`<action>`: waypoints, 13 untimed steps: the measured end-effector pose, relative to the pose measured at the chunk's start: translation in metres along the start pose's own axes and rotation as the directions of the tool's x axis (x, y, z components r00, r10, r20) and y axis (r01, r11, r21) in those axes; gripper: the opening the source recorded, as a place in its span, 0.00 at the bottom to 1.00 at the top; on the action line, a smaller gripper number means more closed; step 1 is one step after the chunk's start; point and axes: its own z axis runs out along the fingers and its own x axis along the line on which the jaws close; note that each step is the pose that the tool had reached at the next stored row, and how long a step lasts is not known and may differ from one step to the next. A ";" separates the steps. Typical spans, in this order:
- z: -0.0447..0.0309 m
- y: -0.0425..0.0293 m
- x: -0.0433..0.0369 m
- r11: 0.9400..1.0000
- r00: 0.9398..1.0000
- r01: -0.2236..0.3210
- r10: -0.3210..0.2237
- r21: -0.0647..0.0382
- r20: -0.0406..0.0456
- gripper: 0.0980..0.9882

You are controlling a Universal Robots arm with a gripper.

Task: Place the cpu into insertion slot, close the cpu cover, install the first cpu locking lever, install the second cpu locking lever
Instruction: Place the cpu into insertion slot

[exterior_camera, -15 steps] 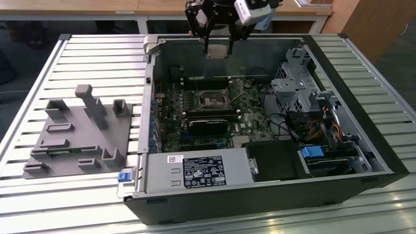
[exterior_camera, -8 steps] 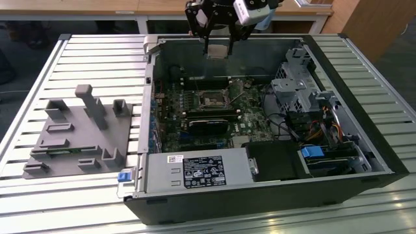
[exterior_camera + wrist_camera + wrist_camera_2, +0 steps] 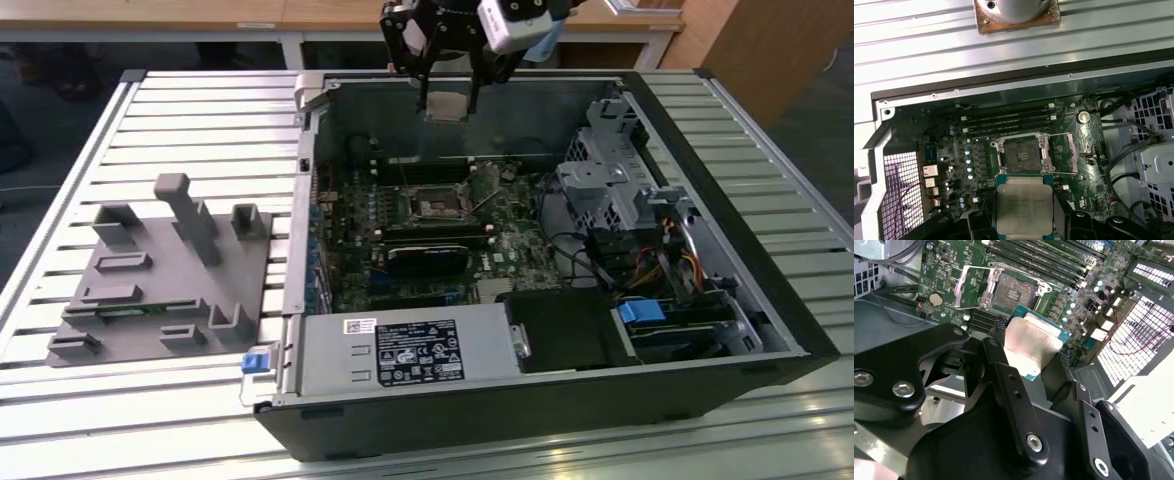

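Note:
My gripper (image 3: pixel 446 92) hangs above the back of the open computer case, shut on the cpu (image 3: pixel 445 106). In both wrist views the cpu (image 3: pixel 1030 346) (image 3: pixel 1021 206) is a silver-topped square chip on a green base, pinched by its two opposite edges between the black fingers (image 3: pixel 1000 324). It is up in the air, well apart from the board. The insertion slot (image 3: pixel 1021 155) (image 3: pixel 1014 294) (image 3: pixel 438 207) lies bare with its dark centre showing. The cpu cover (image 3: pixel 1066 152) (image 3: pixel 973 287) stands flipped open beside the slot.
The case wall (image 3: pixel 310 200) and drive cage (image 3: pixel 614 190) flank the green motherboard. Long black memory slots (image 3: pixel 1004 122) run behind the socket, and a black card (image 3: pixel 427 258) lies in front. A grey fixture (image 3: pixel 160 270) sits on the slatted table at the exterior view's left.

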 end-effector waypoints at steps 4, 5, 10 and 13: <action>0.0003 0.0000 0.0000 1.000 1.000 -0.010 0.010 0.000 0.001 0.49; 0.0004 0.0000 0.0000 1.000 1.000 -0.013 0.013 0.000 0.001 0.49; 0.0007 -0.0001 0.0001 1.000 1.000 -0.026 0.026 0.000 0.002 0.49; 0.0009 -0.0001 0.0003 0.999 0.999 -0.037 0.037 -0.001 0.003 0.49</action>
